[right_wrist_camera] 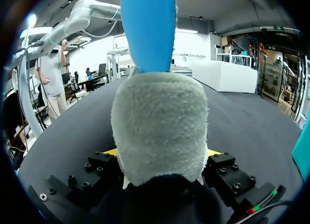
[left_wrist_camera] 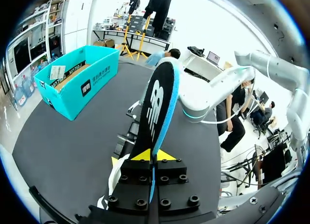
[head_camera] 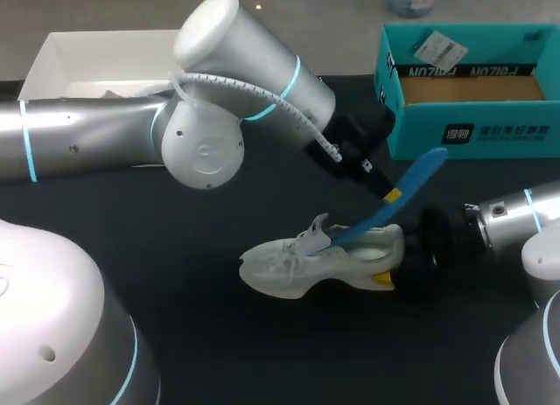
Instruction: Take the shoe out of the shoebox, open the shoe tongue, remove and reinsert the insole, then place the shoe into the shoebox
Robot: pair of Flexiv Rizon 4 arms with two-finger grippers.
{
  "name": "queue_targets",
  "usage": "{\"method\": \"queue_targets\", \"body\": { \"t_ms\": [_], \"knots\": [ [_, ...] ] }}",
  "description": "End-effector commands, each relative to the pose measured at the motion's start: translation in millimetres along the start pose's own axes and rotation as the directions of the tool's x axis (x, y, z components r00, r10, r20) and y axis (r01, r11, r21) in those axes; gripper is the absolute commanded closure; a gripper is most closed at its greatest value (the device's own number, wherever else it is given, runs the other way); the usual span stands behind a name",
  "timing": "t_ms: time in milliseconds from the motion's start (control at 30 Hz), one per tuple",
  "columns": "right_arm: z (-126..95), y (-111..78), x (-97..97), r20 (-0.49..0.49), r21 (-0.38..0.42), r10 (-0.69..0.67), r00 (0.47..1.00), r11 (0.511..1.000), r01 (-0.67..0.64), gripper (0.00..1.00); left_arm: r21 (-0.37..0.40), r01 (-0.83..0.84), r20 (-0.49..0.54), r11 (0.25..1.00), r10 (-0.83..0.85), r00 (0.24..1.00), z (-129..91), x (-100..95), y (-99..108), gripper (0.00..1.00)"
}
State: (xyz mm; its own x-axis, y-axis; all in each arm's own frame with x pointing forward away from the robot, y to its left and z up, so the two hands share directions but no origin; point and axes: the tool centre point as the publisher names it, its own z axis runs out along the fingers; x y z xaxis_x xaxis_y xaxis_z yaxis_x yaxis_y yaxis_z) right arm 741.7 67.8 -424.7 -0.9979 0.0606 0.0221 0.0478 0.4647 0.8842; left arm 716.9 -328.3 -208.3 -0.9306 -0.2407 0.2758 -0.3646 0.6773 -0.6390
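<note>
Black cloth covers the table [head_camera: 219,335], with a teal shoebox [head_camera: 464,129] open at its far right side and a white box [head_camera: 52,64] at the far left, partly behind the left arm. Well apart from the shoebox, near the middle of the table, the white shoe [head_camera: 289,265] rests on the cloth with its toe toward the left arm's side and its heel toward the right arm. The right gripper [head_camera: 398,267] comes in low from the right and has the heel clamped; in the right wrist view the grey fuzzy heel [right_wrist_camera: 160,122] fills the space between its fingers, which stand wide apart and press on it from both sides [right_wrist_camera: 162,154]. The left gripper [head_camera: 385,191] hangs above and behind the shoe, pinched tight on the blue insole [head_camera: 411,182]. The insole slants down from the gripper, its lower end inside the shoe's opening beside the raised tongue, its upper end sticking out toward the shoebox. In the left wrist view the insole [left_wrist_camera: 160,103] stands on edge between the closed yellow tips [left_wrist_camera: 154,155], its dark top face showing, with the shoebox [left_wrist_camera: 77,83] off to one side.
</note>
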Motion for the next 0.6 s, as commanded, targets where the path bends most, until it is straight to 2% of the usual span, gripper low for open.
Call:
{"method": "queue_targets", "body": {
  "t_ms": [33, 167, 600],
  "knots": [
    [2, -3.9, 0.4, 0.001, 0.003, 0.000, 1.000, 1.000, 0.000, 1.00, 0.027, -0.012, -0.023, 1.000, 0.013, 1.000, -26, 12.9, -15, 1.00],
    [2, -3.9, 0.4, 0.001, 0.003, 0.000, 1.000, 1.000, 0.000, 1.00, 0.041, -0.065, 0.009, 0.997, 0.065, 0.998, -39, 32.4, -36, 1.00],
    [2, -3.9, 0.4, 0.001, 0.003, 0.000, 1.000, 1.000, 0.000, 1.00, 0.041, -0.065, 0.009, 0.997, 0.065, 0.998, -39, 32.4, -36, 1.00]
  ]
}}
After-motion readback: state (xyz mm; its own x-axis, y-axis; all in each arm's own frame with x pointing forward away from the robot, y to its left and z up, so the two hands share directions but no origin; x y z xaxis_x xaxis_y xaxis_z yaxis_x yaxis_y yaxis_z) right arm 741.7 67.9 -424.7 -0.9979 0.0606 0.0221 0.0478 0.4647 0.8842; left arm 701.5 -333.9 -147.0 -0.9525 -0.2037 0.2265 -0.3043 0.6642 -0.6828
